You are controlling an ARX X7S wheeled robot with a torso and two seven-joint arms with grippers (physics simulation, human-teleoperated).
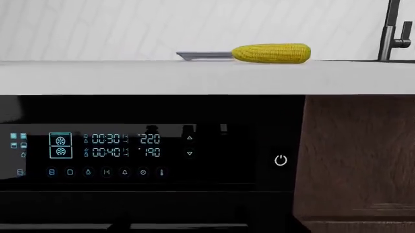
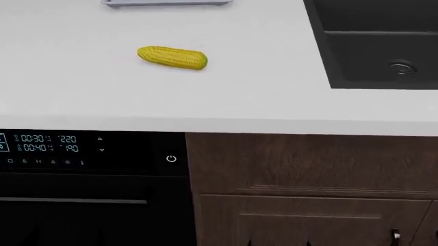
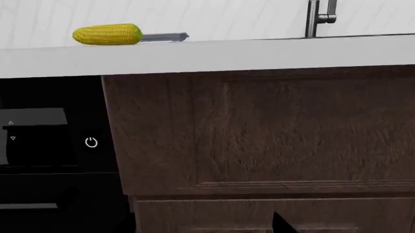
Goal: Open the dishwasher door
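Approach step: dishwasher door (image 2: 75,215) shut below the white counter (image 2: 226,110), silver bar handle (image 2: 72,201) untouched; both grippers' tips visible, jaws open; next, likely bring one onto that bar

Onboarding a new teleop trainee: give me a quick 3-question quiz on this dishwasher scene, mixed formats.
1. True or false: the dishwasher door is already open.
2. What lies on the white countertop? A) banana B) corn cob C) lemon
3. Fill in: right of the power symbol is a dark brown wood-grain ____.

Key
1. False: it is shut, silver bar handle flat against the front.
2. B, the corn cob.
3. Cabinet.
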